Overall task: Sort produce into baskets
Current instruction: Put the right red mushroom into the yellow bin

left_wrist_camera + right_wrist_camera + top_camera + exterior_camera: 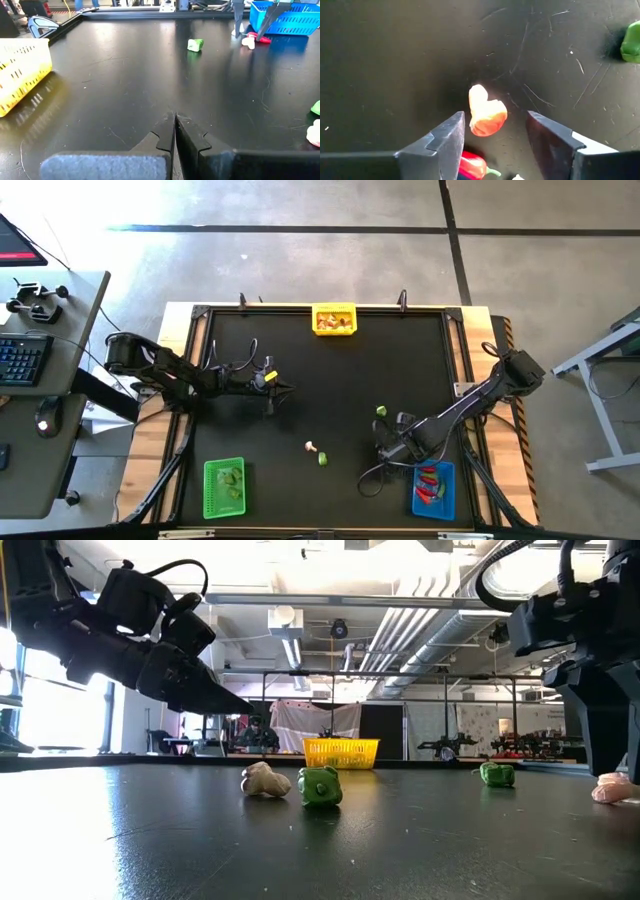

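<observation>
The right gripper (492,137) hangs low over the black table (330,370) with its jaws standing wide apart, and between the two dark fingers (445,142) lies a small orange-red piece (486,116) flat on the mat — the fingers flank it without touching it, so nothing is held. Just beside it, nearer the wrist, a red pepper with a green stem (472,167) lies on the mat. Seen from above, this gripper (392,448) sits close to the blue basket (434,490) at the near right corner, which holds several red pieces. The left gripper (174,131) floats over the left-centre of the table with its jaws pressed together on nothing. The yellow basket (334,320) stands at the middle of the far edge with whitish-tan pieces inside; the green basket (224,487) sits at the near left corner with green pieces in it. Loose on the mat — a green piece (381,411) a little beyond the right gripper, and near the table's middle a whitish-tan piece (312,446) with another green piece (323,459) just beside it; from table height those two look nearly touching, though I cannot tell if they do.
</observation>
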Robot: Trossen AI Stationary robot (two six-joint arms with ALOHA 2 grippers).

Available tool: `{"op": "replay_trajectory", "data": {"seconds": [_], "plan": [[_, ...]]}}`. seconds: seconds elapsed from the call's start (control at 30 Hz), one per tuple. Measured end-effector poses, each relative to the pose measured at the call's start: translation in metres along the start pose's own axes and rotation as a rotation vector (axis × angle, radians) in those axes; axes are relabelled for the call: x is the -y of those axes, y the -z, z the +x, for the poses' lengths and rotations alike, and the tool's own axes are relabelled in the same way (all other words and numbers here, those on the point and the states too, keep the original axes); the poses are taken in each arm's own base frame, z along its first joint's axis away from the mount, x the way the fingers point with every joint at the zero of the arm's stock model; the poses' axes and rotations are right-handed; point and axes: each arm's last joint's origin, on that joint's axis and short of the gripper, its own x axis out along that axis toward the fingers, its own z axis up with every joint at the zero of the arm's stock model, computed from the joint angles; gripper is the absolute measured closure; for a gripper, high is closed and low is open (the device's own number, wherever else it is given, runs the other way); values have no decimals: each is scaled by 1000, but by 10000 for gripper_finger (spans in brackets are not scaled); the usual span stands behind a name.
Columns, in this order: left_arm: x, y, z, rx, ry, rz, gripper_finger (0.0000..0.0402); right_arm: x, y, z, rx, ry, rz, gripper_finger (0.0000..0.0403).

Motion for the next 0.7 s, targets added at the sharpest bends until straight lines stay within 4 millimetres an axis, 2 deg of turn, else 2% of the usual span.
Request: {"op": "replay_trajectory", "data": {"seconds": [0.13,0.27,0.4,0.53,0.7], "plan": [[0,0,0,0,0,0,400,0,0,0,0,0,-5,214],[0,0,0,0,0,0,400,0,0,0,0,0,-19,246],[0,0,0,0,0,0,400,3,4,9,5,-16,-12,276],[0,0,0,0,0,0,400,8,4,14,-4,-34,1,285],[0,0,0,1,0,0,400,7,1,11,-27,-42,-45,301]]}}
